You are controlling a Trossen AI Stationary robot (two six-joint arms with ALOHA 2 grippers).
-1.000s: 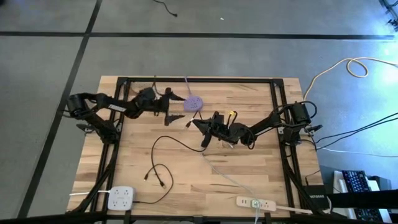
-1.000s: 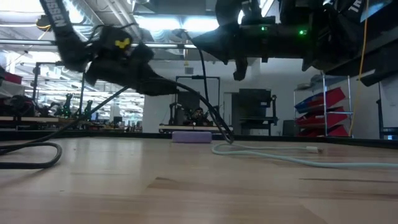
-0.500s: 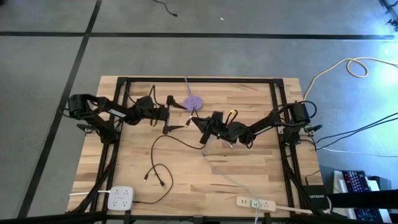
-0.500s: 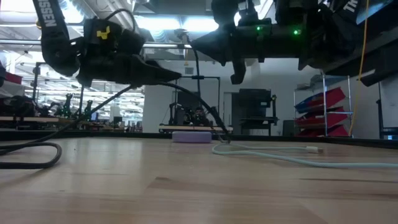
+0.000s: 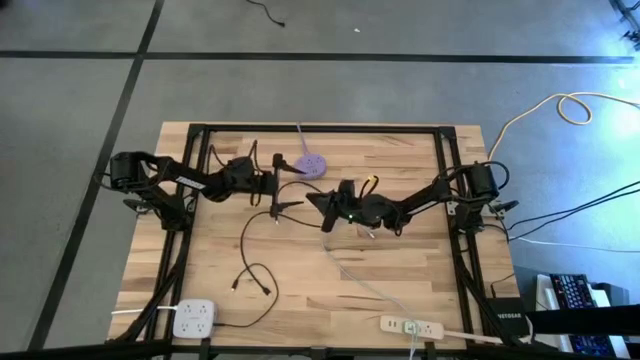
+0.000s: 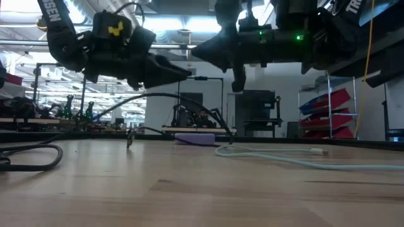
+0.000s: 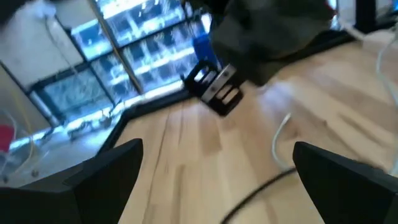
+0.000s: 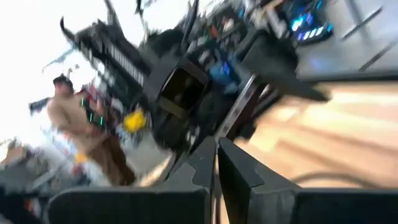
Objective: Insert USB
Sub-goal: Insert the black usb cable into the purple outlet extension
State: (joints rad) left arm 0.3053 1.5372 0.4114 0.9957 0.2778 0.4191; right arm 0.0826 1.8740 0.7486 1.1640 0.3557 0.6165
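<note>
Wide apart stood the jaws of the left gripper (image 5: 279, 187), empty, hanging above the far middle of the wooden table (image 5: 400, 260); in the left wrist view its two dark fingers (image 7: 99, 177) framed boards with a black cable and a pale cable end lying across them. The right gripper (image 5: 318, 201) faced it from the right, raised off the surface, its jaws pressed fully together; the thin black USB cable (image 5: 250, 225) ran well below their tips, apart from them. From there the black cable curved left and down toward the near side, ending in a loose loop with small plugs (image 5: 262, 292) near the left front of the table. In the low view one plug end (image 6: 129, 140) dangled just above the boards, below the left gripper and apart from it. A purple round hub (image 5: 311, 164) lay on the far side, just beyond the two grippers. A pale cable (image 5: 365, 285) ran from the middle toward a white power strip (image 5: 411, 326) at the near right edge, and a square white socket block (image 5: 195, 318) sat at the near left corner. A person (image 8: 87, 134) showed blurred in the room behind.
</note>
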